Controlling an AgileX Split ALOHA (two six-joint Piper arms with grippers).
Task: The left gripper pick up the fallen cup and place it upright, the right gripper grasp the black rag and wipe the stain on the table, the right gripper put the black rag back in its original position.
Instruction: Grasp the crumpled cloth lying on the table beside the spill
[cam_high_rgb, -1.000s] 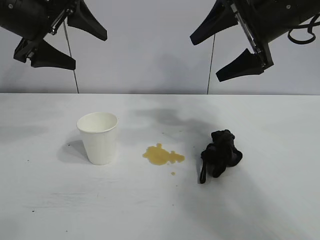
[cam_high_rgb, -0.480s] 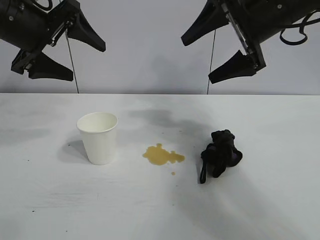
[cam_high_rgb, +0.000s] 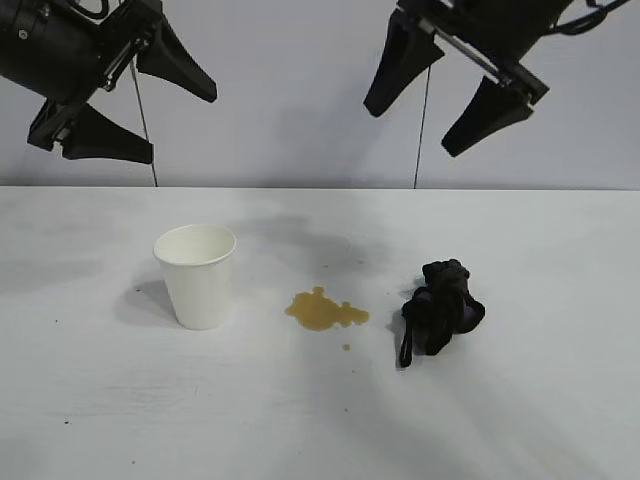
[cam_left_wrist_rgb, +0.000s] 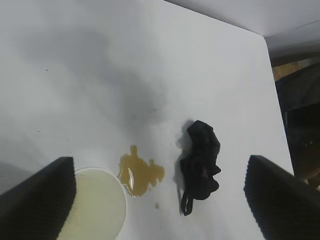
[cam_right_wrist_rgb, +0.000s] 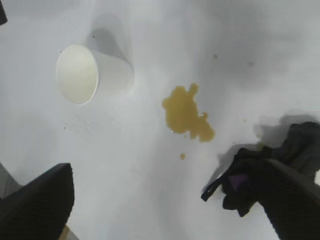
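The cup (cam_high_rgb: 197, 275) stands upright on the white tabletop (cam_high_rgb: 100, 400), mouth up, toward the exterior view's left. Just beside it, toward the middle, lies the stain (cam_high_rgb: 325, 311) — a yellowish-brown blot with a tiny droplet apart from its near edge. On the other side of the stain, close to it but not touching, sits the black rag (cam_high_rgb: 441, 308), bunched up, a thin black strap trailing from it toward the camera (a hint of purple shows inside the folds in the right wrist view). Cup, stain and rag lie roughly in a row across the tabletop.

Above them both arms hang clear of everything. The left end effector (cam_high_rgb: 140, 105) is high at the upper left, above and behind the cup, its two wedge-shaped fingers spread wide and empty, angled down and toward the middle. The right end effector (cam_high_rgb: 435, 105) is high at the upper right — over the area between stain and rag — pointing steeply downward, its fingers likewise released wide with nothing between them. In its wrist view the rag lies partly behind one finger (cam_right_wrist_rgb: 295, 200).
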